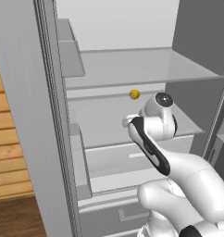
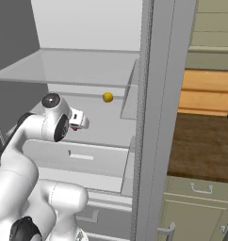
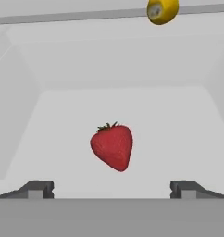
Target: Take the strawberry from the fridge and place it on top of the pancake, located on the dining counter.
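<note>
Fingers (image 3: 112,187) spread wide, reaching into the open fridge (image 1: 132,69) toward the strawberry (image 3: 112,146)

The strawberry lies on a pale fridge shelf (image 3: 63,120), green cap up, just ahead of the fingers and centred between the two dark tips, gripped by nothing. A small yellow fruit (image 3: 162,10) sits on the same shelf, farther back. The wooden worktop (image 2: 203,146) shows past the fridge's right wall

Red strawberry (image 3: 112,146), leafy end up, on pale fridge (image 3: 63,115) shelf
</note>
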